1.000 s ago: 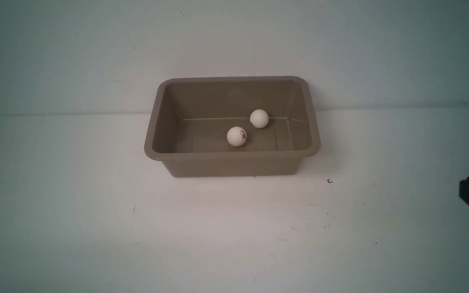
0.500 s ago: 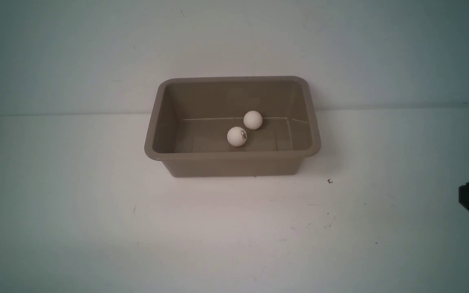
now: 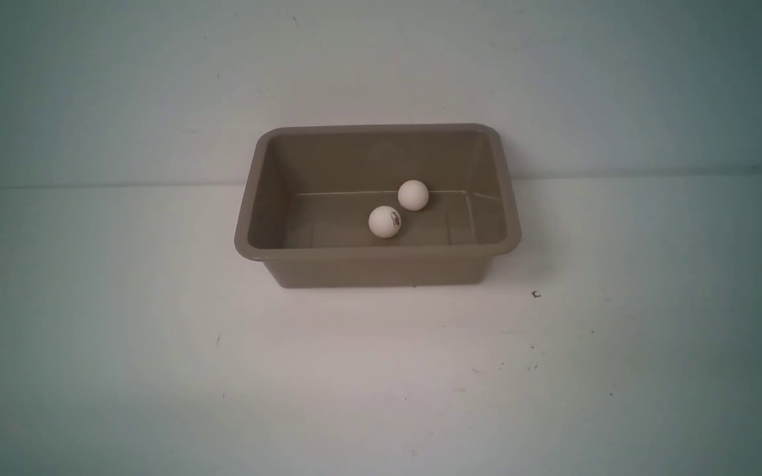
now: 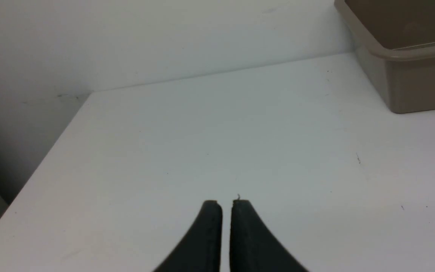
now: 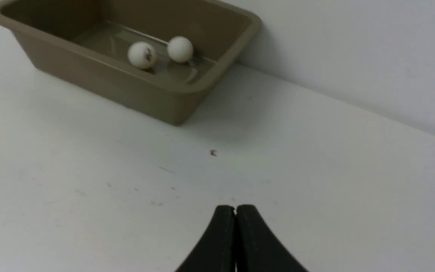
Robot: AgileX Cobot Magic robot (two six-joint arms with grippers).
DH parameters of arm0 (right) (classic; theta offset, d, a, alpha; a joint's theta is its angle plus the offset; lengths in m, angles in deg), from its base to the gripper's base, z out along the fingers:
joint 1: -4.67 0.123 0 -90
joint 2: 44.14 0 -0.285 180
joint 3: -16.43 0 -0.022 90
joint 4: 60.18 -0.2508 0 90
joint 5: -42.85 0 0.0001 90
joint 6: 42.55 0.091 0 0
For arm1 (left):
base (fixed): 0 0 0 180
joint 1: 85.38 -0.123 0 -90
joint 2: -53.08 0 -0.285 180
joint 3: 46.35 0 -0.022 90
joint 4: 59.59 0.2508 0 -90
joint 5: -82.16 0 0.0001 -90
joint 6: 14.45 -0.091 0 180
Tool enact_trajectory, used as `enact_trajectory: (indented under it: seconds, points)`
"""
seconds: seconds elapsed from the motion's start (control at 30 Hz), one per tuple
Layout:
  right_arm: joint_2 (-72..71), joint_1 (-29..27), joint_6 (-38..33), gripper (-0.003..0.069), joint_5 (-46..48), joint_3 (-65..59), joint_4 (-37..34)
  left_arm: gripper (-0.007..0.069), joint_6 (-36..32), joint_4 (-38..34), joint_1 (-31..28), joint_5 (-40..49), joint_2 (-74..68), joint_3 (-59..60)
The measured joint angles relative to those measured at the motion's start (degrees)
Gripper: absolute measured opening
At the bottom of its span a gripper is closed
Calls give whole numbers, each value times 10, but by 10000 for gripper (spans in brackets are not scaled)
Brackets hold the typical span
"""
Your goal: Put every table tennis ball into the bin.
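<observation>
Each gripper, left gripper (image 4: 227, 204) and right gripper (image 5: 235, 207), shows two matte black fingers (smooth, no markings visible) that curve from a broad base at the frame's lower centre to narrow, squared tips.

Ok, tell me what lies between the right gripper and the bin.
Only bare white table with small dark specks, as the right wrist view shows. The right gripper, shut and empty, sits apart from the bin, which holds both balls.
</observation>
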Motion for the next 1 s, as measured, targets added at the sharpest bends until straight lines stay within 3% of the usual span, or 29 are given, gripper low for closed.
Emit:
enact_trajectory:
  seconds: [0.17, 0.27, 0.53, 1.0]
  points:
    - [-147, -178, 2, -10, -3, -68, -17, 20, 0, 0, 0, 0, 0, 0]
    - [-204, -200, 2, -10, -26, -111, -20, 20, 0, 0, 0, 0, 0, 0]
    - [-311, -212, 7, -10, -59, -253, -44, 20, 0, 0, 0, 0, 0, 0]
    - [-337, -212, 30, -10, -50, -256, -62, 20, 0, 0, 0, 1, 0, 0]
